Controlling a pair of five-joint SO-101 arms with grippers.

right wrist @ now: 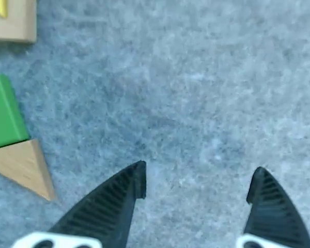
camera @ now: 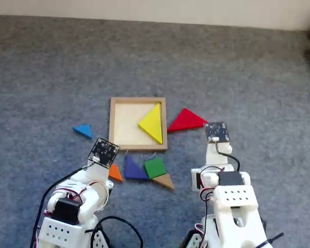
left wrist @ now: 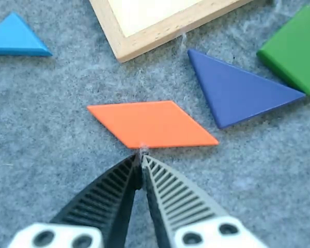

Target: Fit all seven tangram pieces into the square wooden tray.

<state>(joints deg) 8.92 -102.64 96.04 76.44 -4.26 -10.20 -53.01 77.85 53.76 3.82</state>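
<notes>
The orange parallelogram (left wrist: 152, 124) is laid flat on the carpet (left wrist: 51, 170) near the wooden tray (left wrist: 160, 32). The left gripper (left wrist: 141, 157) is pressed together at its edge; the right gripper (right wrist: 196, 181) is held spread. Thin, stiff and light, it is probably best pinched across its short width.

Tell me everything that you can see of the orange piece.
The orange piece is a flat parallelogram, smooth and matte, perhaps painted wood. It lies flat on the grey carpet, outside the tray and apart from its rim. The dark blue triangle lies beside it with a narrow gap. The left gripper, jaws shut, has its tip at one long edge, near a corner; whether it touches, I cannot tell.
</notes>
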